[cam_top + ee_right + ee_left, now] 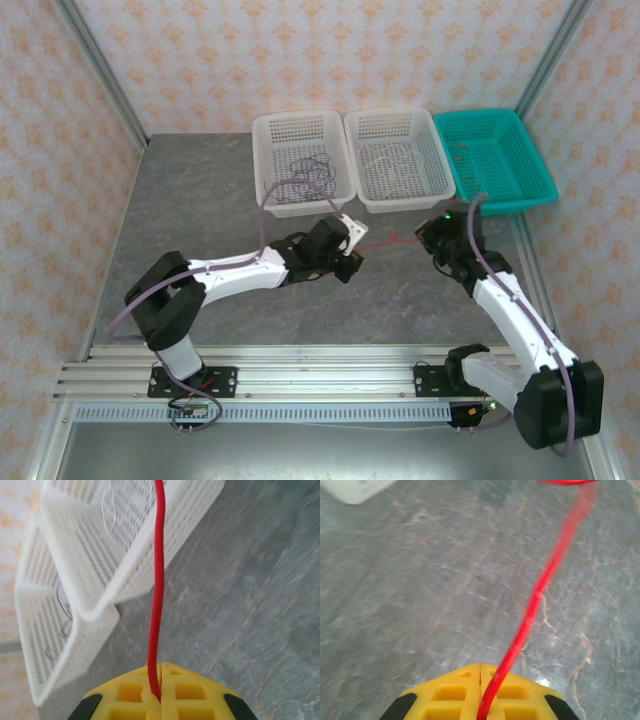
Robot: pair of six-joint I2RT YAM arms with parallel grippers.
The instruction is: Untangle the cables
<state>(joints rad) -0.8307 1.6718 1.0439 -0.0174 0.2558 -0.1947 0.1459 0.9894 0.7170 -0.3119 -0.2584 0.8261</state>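
Red wire (388, 241) hangs apart from the other wires, strung nearly taut between the two grippers just in front of the middle basket (395, 113); cannot tell if it clears the grey table (220, 200). On one end the left gripper (480, 672) is clamped tight, out past the front left corner of the middle basket, yellow fingers meeting with the wire pinched in the seam. On the other end the right gripper (160, 674) is clamped the same way, close to the front right corner of that basket. Coiled in the left basket (262, 150), next to the middle one, is the dark wire (312, 175); the white wire (392, 160) shows faintly inside the middle basket itself, and the green basket (545, 190) sits on its right. So the separating looks mostly done, and the red one probably needs dropping into a basket. Risks: both holds are at the very fingertips on a thin slick wire, so a harder pull apart could slide it out of one side and drop it on the table in front of the middle basket. A small kink shows nearer the right gripper, and hard tension could tighten it into a knot. That gripper is near the middle basket's front wall, so a swing toward the green basket could shove it. If one side lets go early, the loose end could fall into the middle basket and tangle with the white wire
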